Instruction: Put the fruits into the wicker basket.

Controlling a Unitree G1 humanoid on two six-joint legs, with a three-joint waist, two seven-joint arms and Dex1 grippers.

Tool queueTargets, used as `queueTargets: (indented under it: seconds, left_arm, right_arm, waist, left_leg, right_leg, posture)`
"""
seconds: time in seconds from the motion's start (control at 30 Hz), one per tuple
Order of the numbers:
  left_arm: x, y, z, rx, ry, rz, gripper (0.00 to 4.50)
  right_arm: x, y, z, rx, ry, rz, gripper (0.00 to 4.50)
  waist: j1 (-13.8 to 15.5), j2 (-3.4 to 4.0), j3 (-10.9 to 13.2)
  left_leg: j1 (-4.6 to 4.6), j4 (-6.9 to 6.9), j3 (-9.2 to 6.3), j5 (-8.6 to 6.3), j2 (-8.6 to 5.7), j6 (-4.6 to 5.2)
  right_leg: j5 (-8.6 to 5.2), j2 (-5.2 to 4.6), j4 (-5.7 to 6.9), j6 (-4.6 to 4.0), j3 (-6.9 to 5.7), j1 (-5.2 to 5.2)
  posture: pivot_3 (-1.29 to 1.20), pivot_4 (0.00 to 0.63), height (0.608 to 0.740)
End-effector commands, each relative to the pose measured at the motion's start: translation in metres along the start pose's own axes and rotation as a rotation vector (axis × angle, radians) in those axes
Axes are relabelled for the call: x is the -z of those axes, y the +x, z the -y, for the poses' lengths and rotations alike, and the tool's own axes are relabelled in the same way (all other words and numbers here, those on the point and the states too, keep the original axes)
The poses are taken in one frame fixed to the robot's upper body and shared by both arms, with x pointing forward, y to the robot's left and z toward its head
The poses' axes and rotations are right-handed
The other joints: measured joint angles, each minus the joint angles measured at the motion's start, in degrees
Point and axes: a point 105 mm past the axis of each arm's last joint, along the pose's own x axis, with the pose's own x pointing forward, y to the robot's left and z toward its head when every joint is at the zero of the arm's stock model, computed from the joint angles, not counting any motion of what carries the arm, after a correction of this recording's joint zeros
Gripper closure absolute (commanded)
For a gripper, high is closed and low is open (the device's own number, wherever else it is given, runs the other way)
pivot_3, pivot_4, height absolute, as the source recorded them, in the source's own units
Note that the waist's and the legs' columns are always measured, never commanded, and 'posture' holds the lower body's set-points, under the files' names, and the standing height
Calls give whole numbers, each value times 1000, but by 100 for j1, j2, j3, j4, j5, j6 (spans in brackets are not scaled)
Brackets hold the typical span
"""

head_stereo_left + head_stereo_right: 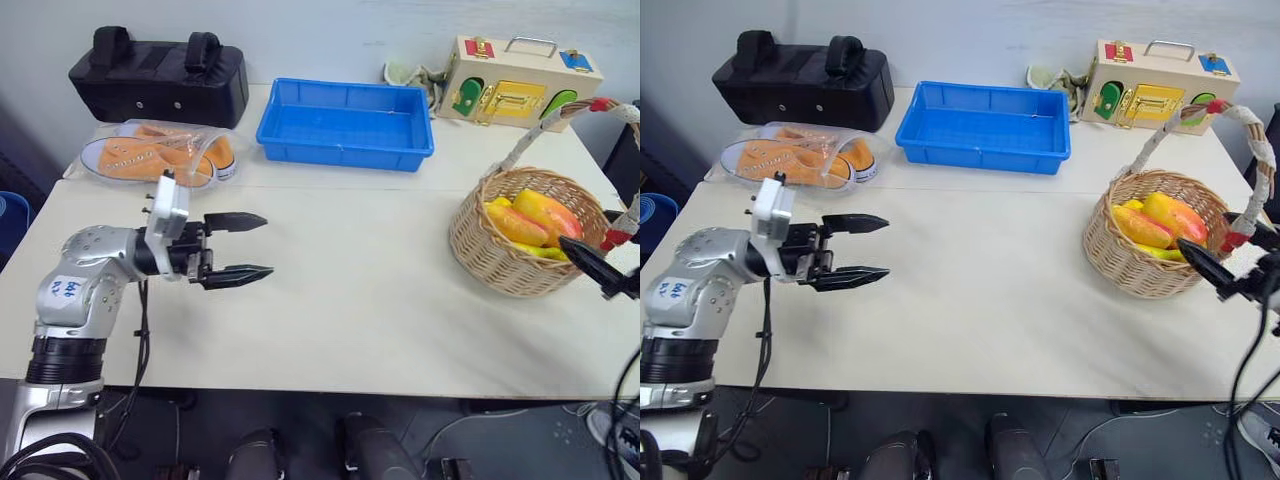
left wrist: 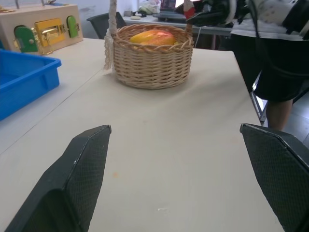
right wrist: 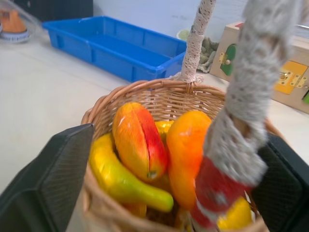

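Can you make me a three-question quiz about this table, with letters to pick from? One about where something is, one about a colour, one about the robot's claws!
1. Where are the mangoes?
A. In the blue tray
B. In the wicker basket
C. On the bare table

2. What colour is the tray at the back of the table?
A. Blue
B. Green
C. Red

3. How are the fingers of the left gripper?
A. Shut on a mango
B. Shut on nothing
C. Open, holding nothing

Answers:
1. B, the orange-red fruits lie inside the woven rim.
2. A, its walls and floor are bright blue.
3. C, a wide gap shows between its two black fingers, with only tabletop beyond.
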Motion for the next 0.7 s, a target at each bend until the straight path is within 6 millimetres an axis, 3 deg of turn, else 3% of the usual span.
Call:
queueTargets:
  seconds: [0.03,0.1,0.2,0.33,0.5,0.57,0.7]
  left_arm:
    - [5,-19,2,-45,18,-50,0]
    - [18,-32,6,-73,-1,-97,0]
    - [37,-59,13,-152,40,-217,0]
    - [51,-76,25,-198,25,-267,0]
    - [70,-82,34,-292,49,-306,0]
    - [67,-77,35,-303,72,-289,0]
    - [61,-74,41,-312,100,-269,0]
  right_arm:
    - [-20,-26,7,27,-131,3,23]
    - [-17,-39,3,22,-176,-25,23]
    - [-7,-46,-37,-150,-139,-52,23]
    - [11,-38,-92,-400,-42,-104,23]
    - [27,3,-158,-715,-22,-21,23]
    - [33,21,-167,-754,-43,9,23]
    - [34,53,-166,-720,-90,102,23]
  waist:
    - [-1,0,0]
    - [-26,0,0]
    - [-45,0,0]
    - [-38,-1,-1]
    - [-41,-15,-7]
    - [-21,-18,-6]
    - [31,-17,-5]
  left_leg:
    - [0,1,0,-1,0,1]
    - [5,-3,3,-2,-3,4]
    - [7,-19,4,-3,2,0]
    - [2,-20,0,-11,9,1]
    - [8,-16,0,-20,7,19]
    - [4,-15,-1,-20,7,22]
    - [-3,-16,-5,-17,6,14]
  right_leg:
    - [0,0,-3,0,0,2]
    - [0,-2,-7,0,2,4]
    - [0,1,-14,0,4,0]
    - [0,0,-19,-2,-3,1]
    - [10,-12,-27,-12,-9,12]
    - [14,-12,-26,-17,-12,7]
    - [14,-11,-28,-17,-16,0]
  posture:
    - [0,150,740]
    - [0,150,740]
    - [0,150,740]
    - [0,150,740]
    - [0,150,740]
    - [0,150,740]
    - [0,150,740]
